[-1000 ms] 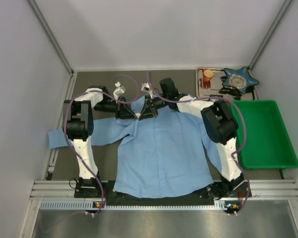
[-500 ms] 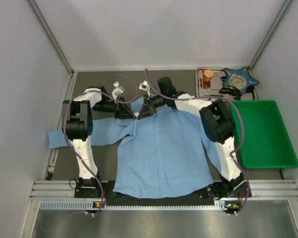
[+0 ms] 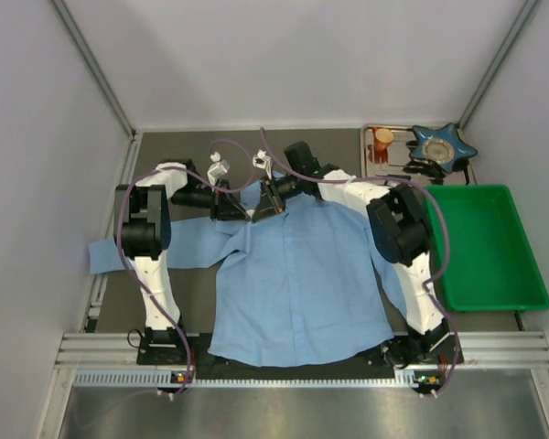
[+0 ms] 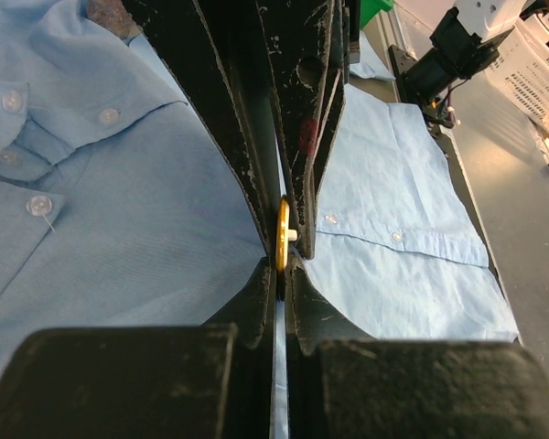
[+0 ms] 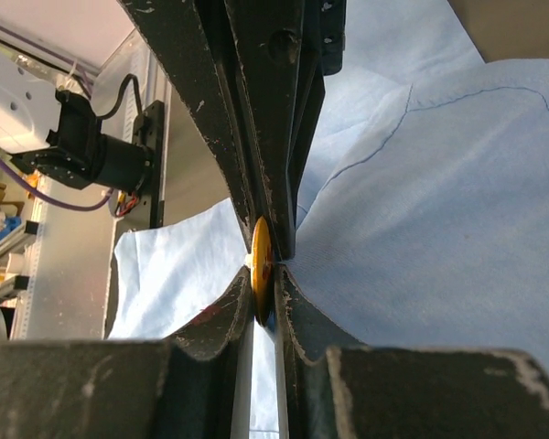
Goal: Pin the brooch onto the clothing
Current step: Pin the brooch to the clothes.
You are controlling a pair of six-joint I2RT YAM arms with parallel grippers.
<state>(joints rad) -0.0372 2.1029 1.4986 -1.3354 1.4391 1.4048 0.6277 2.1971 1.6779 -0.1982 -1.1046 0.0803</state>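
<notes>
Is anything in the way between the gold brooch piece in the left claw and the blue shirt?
Yes, the right claw's fingers. The left claw pinches the gold brooch piece edge-on, and the blue shirt lies directly beyond it; both claws' fingers flank it.
</notes>
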